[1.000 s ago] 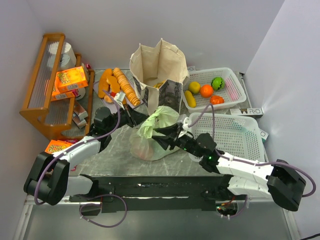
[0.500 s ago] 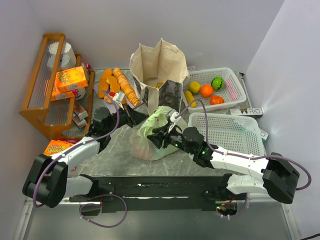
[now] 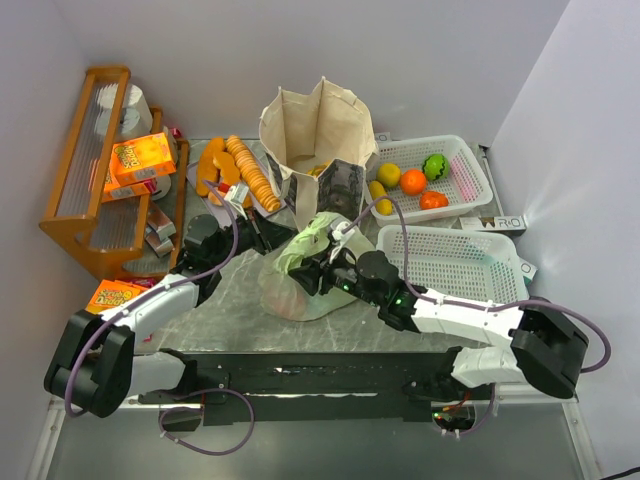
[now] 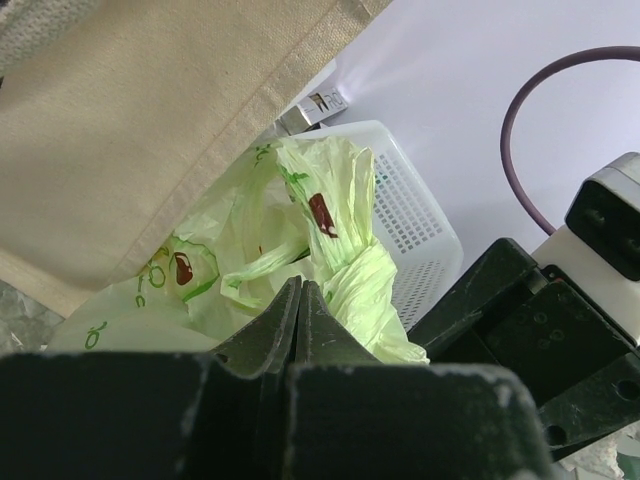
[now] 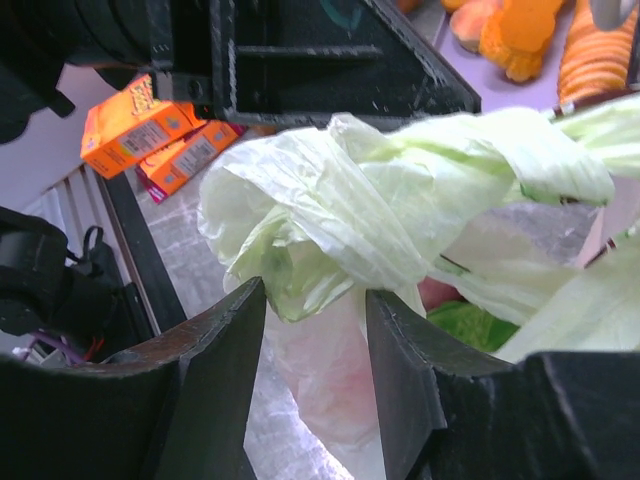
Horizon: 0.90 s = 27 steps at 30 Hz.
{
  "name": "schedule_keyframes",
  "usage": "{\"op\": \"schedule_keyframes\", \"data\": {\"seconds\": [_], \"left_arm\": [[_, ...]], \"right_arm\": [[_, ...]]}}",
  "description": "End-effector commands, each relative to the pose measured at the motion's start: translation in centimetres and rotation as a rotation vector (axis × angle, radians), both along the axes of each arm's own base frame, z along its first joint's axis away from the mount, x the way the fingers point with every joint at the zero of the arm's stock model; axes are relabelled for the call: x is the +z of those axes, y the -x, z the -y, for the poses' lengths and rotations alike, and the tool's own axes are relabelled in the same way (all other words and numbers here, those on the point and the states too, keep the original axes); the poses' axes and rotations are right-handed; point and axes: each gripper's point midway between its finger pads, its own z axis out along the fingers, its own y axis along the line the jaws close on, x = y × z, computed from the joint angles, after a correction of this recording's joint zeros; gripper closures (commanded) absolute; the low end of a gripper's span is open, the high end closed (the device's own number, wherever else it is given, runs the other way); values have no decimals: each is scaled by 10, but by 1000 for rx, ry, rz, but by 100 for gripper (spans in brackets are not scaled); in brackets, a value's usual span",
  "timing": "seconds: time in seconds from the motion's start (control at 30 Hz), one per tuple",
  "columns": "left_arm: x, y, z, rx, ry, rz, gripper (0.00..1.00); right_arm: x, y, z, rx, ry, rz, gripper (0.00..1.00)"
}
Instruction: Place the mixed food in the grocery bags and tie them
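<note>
The pale-green plastic grocery bag [image 3: 295,285] sits mid-table, its handles twisted into a wad [image 3: 318,238] on top. Red and green food [image 5: 452,305] shows through its film. My right gripper [image 3: 318,276] [image 5: 315,300] is open, one finger on each side of the wad's hanging end [image 5: 300,255]. My left gripper [image 3: 272,238] [image 4: 300,285] is shut just left of the bag [image 4: 330,230]; a handle strip passes near its tip. Behind stands the beige canvas tote [image 3: 315,125] [image 4: 150,130], open. Yellow, orange, green and red food [image 3: 412,182] lies in the far white basket [image 3: 470,185].
Orange snacks [image 3: 238,168] lie left of the tote. A wooden rack [image 3: 95,190] holds orange boxes [image 3: 140,158]; another box [image 3: 115,293] lies by the left arm. An empty white basket [image 3: 465,265] stands right of the bag, beside the right arm.
My right gripper has reached leftward to the bag's twisted top, which now sits between its open fingers. The left gripper has stayed where it was, shut.
</note>
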Motion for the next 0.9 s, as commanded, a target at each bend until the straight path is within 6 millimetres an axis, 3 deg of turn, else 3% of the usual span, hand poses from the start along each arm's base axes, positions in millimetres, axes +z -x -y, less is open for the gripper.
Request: {"op": "schedule_keyframes", "data": {"seconds": [0.0,0.1,0.23,0.27,0.6,0.87], "left_arm": [[21,4,1,-15,23,90,99],[22,4,1,-12,25,97,99],[20,0,-3,24,8,98,99],[21,-2,-5,47,4,103,99],[20,-14,-16,139,-54,134,99],[14,-18,-21,172,-79,134,99]], "right_arm": [[38,-5,-12,5,-82,60,50],[40,-8,-10,-15,-87,61,64],[38,-9,-2,-47,-79,48,98],[36,-7,0,-48,-73,41,100],[27,8,44,-125,-33,-23,100],[-22,11,76,-224,107,-115,100]]}}
